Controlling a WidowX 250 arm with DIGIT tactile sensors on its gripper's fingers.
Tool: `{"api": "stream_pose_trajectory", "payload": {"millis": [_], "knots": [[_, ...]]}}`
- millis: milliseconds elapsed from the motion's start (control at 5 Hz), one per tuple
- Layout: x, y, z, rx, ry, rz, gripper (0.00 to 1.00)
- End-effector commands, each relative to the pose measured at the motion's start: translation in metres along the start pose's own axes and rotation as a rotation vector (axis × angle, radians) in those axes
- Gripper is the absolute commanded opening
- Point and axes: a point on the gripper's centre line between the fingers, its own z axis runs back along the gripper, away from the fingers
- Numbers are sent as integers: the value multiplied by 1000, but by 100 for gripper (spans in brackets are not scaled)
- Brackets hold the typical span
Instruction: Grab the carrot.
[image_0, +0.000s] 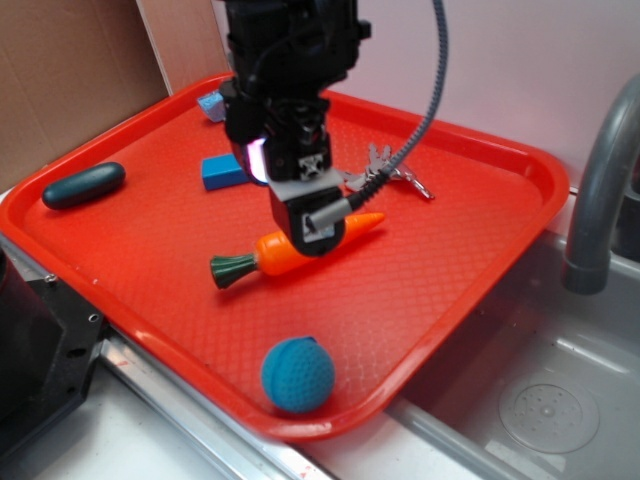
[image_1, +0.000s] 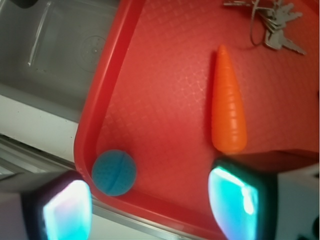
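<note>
1 carrot (image_0: 290, 248), 1 ball (image_0: 297, 374), 2 blue blocks (image_0: 223, 171), 1 key bunch (image_0: 392, 176), 1 dark oval object (image_0: 84, 185).

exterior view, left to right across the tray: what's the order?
Dark oval object → blue block → blue ball → keys → faucet, off the tray. Carrot and gripper overlap mid-tray, so left out.

A red textured plastic tray (image_0: 480, 190) carries a blue knitted ball (image_0: 297, 374) near its front rim, a blue block (image_0: 222, 171), a dark teal oblong (image_0: 84, 185), and metal keys (image_1: 272, 22); grey sink (image_0: 560, 400) alongside.
</note>
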Motion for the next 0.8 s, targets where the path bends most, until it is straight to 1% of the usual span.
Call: {"api": "stream_pose_trajectory", "payload": {"millis": [0, 200, 400, 600], "knots": [[0, -4, 10, -16, -40, 0, 100], [15, 20, 11, 31, -97, 20, 100], [22, 44, 16, 61, -117, 60, 100], [17, 60, 11, 65, -93, 108, 100]]}}
